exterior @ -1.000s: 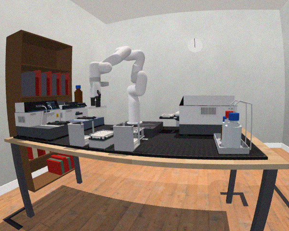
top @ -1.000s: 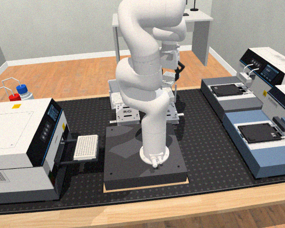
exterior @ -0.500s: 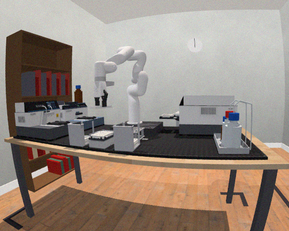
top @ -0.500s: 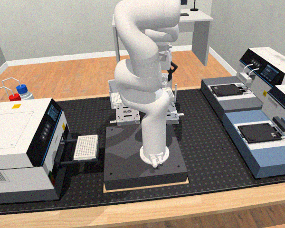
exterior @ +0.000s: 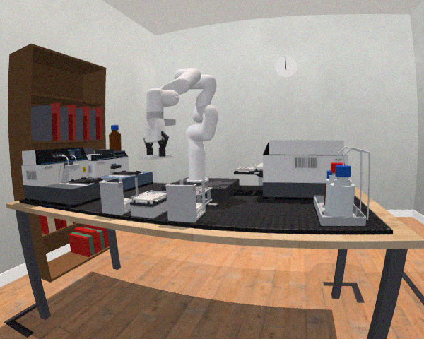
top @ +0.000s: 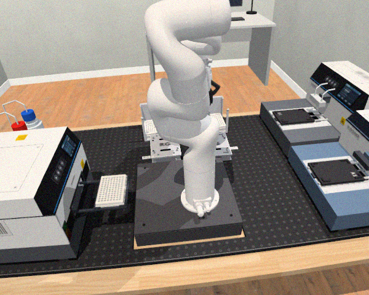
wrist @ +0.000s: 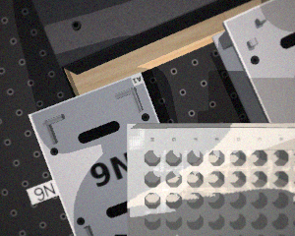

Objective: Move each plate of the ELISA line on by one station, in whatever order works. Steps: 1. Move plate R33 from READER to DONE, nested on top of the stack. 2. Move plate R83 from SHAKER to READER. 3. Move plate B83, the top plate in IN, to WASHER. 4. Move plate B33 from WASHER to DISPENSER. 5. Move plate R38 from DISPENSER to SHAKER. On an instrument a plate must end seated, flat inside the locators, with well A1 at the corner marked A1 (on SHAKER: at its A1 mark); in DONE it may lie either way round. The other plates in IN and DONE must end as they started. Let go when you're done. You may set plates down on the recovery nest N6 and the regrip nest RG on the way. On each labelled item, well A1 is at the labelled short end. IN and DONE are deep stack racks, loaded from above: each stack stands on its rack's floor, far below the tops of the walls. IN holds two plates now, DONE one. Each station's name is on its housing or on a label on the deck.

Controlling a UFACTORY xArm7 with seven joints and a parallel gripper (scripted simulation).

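Observation:
My gripper (exterior: 155, 150) is shut on a white well plate (wrist: 221, 182) (exterior: 155, 157) and holds it level, high above the deck. I cannot read its label. In the wrist view the plate fills the lower right, over the grey nest N6 (wrist: 69, 147) far below. In the top view the gripper is hidden behind the arm. Another white plate (top: 111, 190) (exterior: 246, 169) lies on the tray of the big instrument on the left. The grey station (top: 301, 134) and the blue station (top: 347, 203) on the right each show a dark rectangle on top.
The regrip nest RG (top: 165, 146) (wrist: 270, 59) lies next to N6, behind the arm's base block (top: 187, 219). Two white racks (exterior: 112, 197) (exterior: 181, 202) stand at the deck's edge with a plate (exterior: 148, 197) between them. Bottles (exterior: 338, 193) stand in a tray.

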